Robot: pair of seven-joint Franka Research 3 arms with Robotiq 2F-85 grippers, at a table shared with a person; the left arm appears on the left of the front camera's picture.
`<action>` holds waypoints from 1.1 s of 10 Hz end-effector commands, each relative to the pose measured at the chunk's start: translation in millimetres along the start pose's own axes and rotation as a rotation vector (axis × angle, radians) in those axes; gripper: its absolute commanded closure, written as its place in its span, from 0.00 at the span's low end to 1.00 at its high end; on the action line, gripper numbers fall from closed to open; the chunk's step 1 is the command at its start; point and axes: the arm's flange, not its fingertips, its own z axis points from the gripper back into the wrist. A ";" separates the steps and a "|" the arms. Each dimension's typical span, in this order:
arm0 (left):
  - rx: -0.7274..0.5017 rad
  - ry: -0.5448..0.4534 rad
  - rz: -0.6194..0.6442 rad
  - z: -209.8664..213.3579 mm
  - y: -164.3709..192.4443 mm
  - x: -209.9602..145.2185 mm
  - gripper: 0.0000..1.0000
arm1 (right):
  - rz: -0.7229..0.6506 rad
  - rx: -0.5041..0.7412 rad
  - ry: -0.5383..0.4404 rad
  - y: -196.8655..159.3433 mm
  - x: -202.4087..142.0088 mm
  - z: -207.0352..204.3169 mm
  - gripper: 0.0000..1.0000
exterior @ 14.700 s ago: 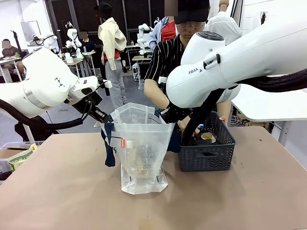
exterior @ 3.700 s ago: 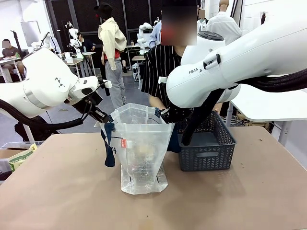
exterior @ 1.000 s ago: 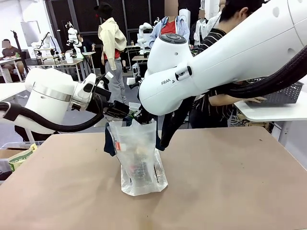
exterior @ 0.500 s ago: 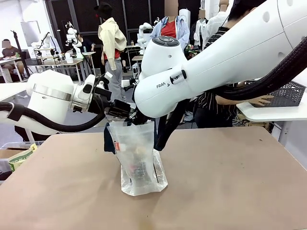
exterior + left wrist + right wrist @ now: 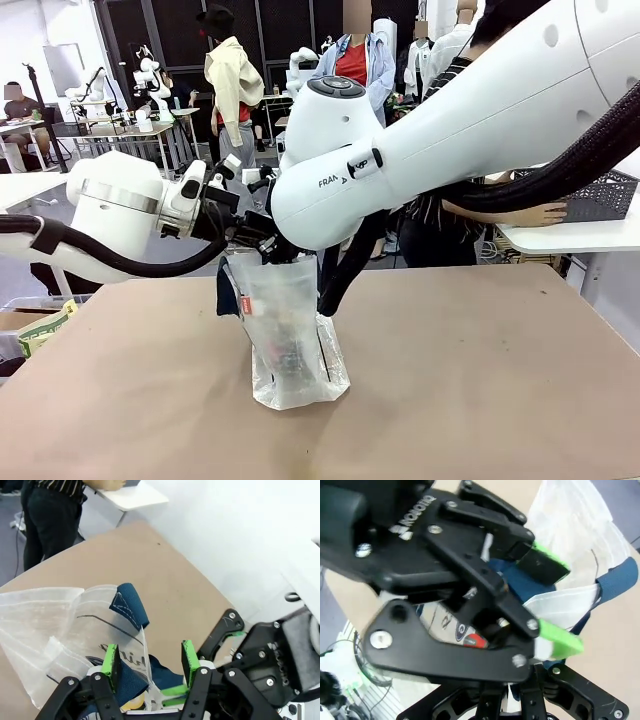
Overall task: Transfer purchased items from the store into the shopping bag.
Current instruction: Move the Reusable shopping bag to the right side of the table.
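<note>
At table centre: one shopping bag (image 5: 288, 330); left fingers (image 5: 148, 664) parted astride navy handle (image 5: 131, 603); right fingers closed.

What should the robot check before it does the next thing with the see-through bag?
1. Clear plastic shopping bag with navy strap handles stands upright on the brown table: ok.
2. Items sit inside the bag: ok, a dark and pale jumble shows through.
3. Left gripper has a handle between its fingers: ok, jaws part open around the navy strap.
4. Right gripper grips the bag top: shut, but what it holds cannot tell.
5. Grippers apart from each other: not ok, crowded together at the bag mouth.
</note>
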 end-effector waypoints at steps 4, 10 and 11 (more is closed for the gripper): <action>0.141 0.056 0.017 -17.5 3.1 6.4 0.36 | 0.015 -0.008 -0.012 6.9 4.9 -3.9 1.00; 0.166 0.074 0.037 -18.5 1.7 9.3 1.00 | 0.005 -0.008 -0.015 4.4 5.2 -2.4 1.00; 0.165 0.076 0.039 -18.6 1.9 9.7 1.00 | 0.003 -0.007 -0.012 4.0 5.2 -2.7 1.00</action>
